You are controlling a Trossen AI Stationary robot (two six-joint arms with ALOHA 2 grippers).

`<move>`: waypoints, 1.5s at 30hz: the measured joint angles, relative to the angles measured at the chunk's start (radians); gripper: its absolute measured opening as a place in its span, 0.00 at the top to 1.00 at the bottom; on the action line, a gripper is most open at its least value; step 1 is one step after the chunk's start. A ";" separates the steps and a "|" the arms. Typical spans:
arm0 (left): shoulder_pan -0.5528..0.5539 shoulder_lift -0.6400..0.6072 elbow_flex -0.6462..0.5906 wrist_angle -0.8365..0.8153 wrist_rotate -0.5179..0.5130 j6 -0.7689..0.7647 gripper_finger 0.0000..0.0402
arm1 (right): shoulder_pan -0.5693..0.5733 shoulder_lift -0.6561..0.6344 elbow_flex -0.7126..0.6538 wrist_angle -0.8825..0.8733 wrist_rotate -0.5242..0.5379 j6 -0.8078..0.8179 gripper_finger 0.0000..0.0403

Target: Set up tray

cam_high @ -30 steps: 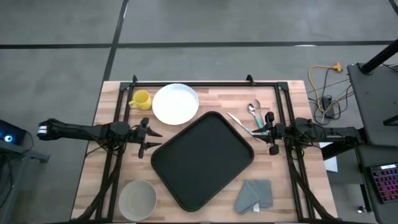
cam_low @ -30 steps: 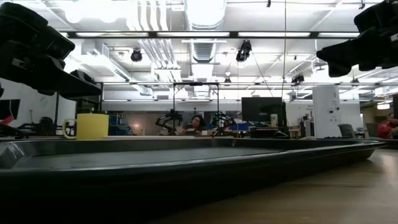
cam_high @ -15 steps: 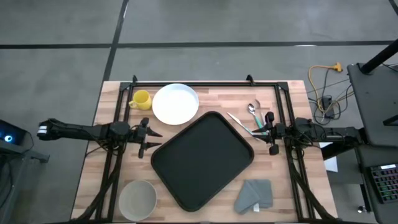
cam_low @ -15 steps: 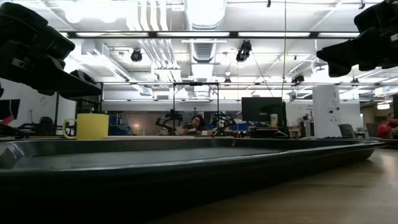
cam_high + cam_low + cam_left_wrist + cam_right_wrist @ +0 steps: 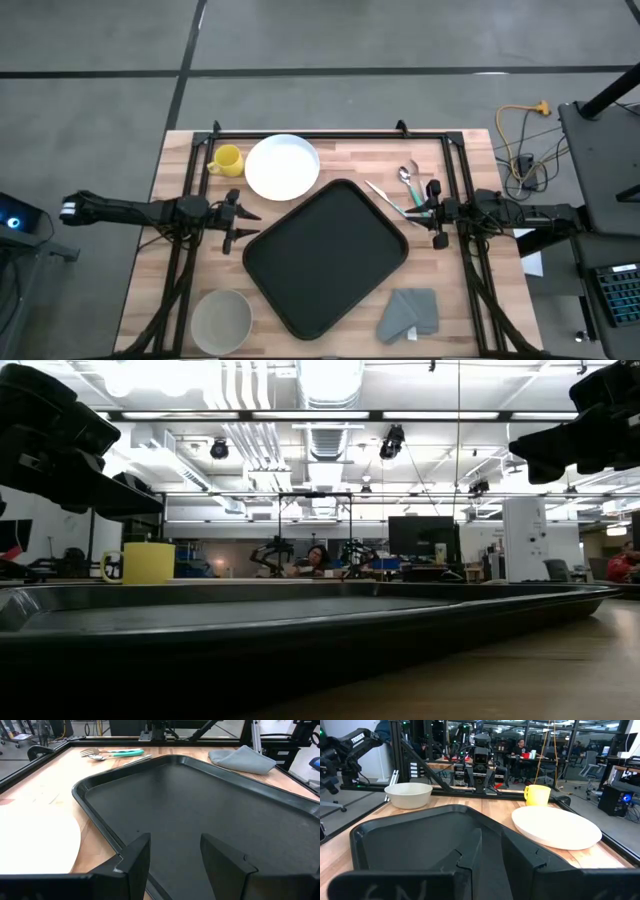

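The black tray point(image 5: 325, 255) lies flat on the wooden table's middle, turned at an angle to the table's edges. It fills the foreground of the low view point(image 5: 300, 620). My left gripper point(image 5: 245, 222) hovers level at the tray's left corner, open, with nothing between its fingers point(image 5: 172, 845). My right gripper point(image 5: 425, 213) hovers at the tray's right corner, its fingers a narrow gap apart and empty point(image 5: 491, 840). Both grippers hang above the table, clear of the tray.
A white plate point(image 5: 282, 167) and a yellow mug point(image 5: 226, 160) stand at the far left. A pale bowl point(image 5: 221, 320) sits near left. A folded grey cloth point(image 5: 410, 313) lies near right. Cutlery point(image 5: 400, 190) lies far right, beside my right gripper.
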 joint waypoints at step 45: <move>0.004 0.000 0.000 0.049 -0.033 0.028 0.60 | 0.000 0.000 0.000 0.000 0.000 0.000 0.83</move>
